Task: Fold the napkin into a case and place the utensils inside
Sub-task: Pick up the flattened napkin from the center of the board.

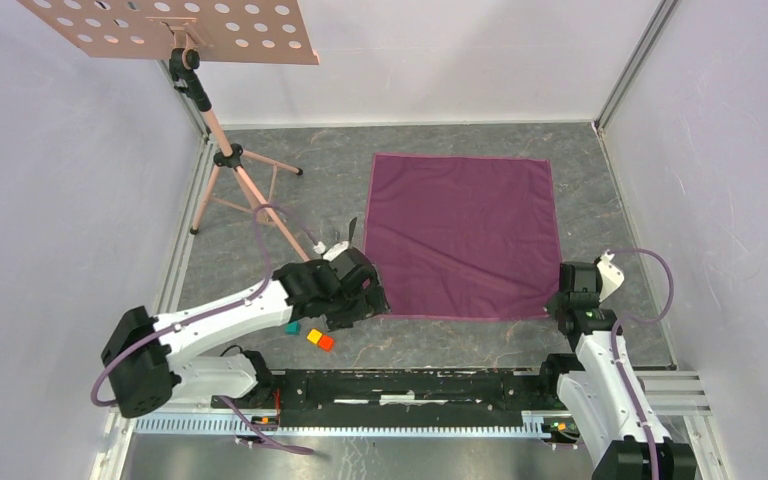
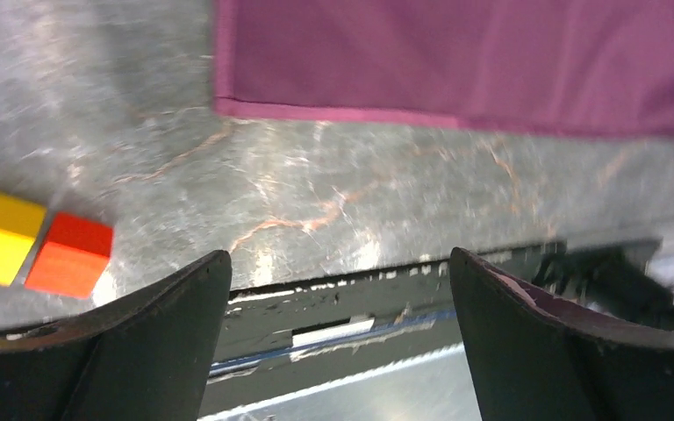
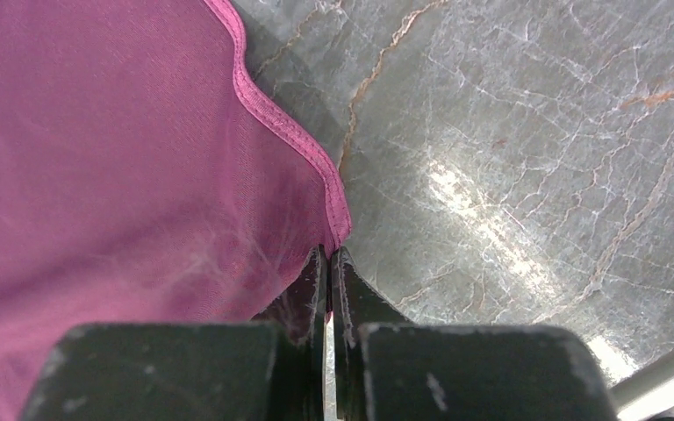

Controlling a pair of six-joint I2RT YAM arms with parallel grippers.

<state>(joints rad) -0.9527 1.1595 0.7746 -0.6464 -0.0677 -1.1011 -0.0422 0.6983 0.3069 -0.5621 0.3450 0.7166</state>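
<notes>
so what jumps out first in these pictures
The plum-purple square cloth napkin, spread flat at centre, dominates. The right gripper is shut on its near right corner, while the left gripper hangs open by the near left corner, beside a small yellow block and an orange block.

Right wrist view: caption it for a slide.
Right gripper shut on a hemmed corner of the purple napkin, grey marbled table beside it.
</notes>
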